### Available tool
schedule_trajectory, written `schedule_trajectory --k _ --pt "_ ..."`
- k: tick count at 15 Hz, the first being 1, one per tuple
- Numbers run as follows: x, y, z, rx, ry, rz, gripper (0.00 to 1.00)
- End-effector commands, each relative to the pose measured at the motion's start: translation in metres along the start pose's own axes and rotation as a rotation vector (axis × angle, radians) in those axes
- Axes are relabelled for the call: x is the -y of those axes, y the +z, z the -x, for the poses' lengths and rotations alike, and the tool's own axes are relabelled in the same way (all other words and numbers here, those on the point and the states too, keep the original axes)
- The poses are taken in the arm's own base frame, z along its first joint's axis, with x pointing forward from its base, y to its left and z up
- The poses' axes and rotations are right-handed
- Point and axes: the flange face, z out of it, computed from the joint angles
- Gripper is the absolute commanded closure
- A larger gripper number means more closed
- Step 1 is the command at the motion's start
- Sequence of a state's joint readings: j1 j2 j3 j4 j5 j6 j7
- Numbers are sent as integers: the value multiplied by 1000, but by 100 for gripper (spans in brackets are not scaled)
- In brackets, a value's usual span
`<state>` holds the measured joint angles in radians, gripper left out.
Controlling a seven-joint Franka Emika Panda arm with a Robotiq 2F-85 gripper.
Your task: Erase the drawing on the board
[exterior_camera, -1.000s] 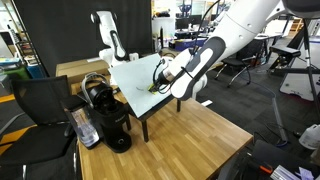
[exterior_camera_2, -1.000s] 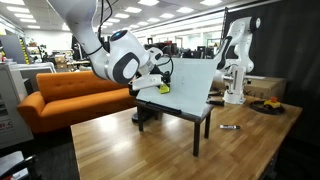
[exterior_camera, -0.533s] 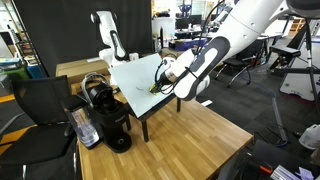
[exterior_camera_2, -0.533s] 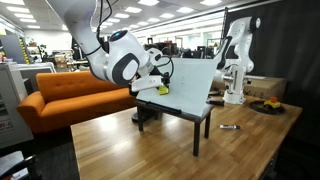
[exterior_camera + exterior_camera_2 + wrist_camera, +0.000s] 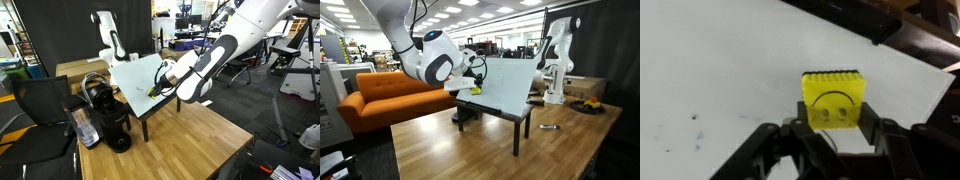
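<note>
Lab, white board (image 5: 720, 60): my gripper (image 5: 832, 122), clamped on yellow sponge (image 5: 832, 95), has slid edgeward; faint specks (image 5: 695, 119) at its 9 o'clock and a dark curved line right by it, so wipe's not nearly done.

You see a plain white board (image 5: 730, 70) with a few tiny dark specks (image 5: 695, 119) on it; the sponge (image 5: 830, 85) is bright yellow, with a dark curved line and two dark round spots; the gripper (image 5: 832, 124) is black; the sofa (image 5: 380, 95) is orange; the table (image 5: 470, 150) is brown wood; the arm (image 5: 398, 25) is white.
</note>
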<state>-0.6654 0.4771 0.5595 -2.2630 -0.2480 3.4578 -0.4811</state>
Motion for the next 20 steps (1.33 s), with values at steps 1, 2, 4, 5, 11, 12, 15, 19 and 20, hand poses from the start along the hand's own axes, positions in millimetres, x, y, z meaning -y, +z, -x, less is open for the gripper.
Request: schedule_trajectory --k 1,2,4,5,11,12,15,19,20 --pt "12 -25 -4 -8 104 -11 73" --pt "16 -30 -6 -11 145 -14 73" --pt "24 -41 -13 -16 222 -14 73" --pt "29 -47 -16 -16 270 -10 73" --pt "50 -77 -14 12 459 37 73" --pt "54 -80 -7 27 480 46 73" --pt "65 -87 21 113 528 69 73" --pt "71 -94 39 200 577 93 73" --pt "69 -95 42 225 588 100 73"
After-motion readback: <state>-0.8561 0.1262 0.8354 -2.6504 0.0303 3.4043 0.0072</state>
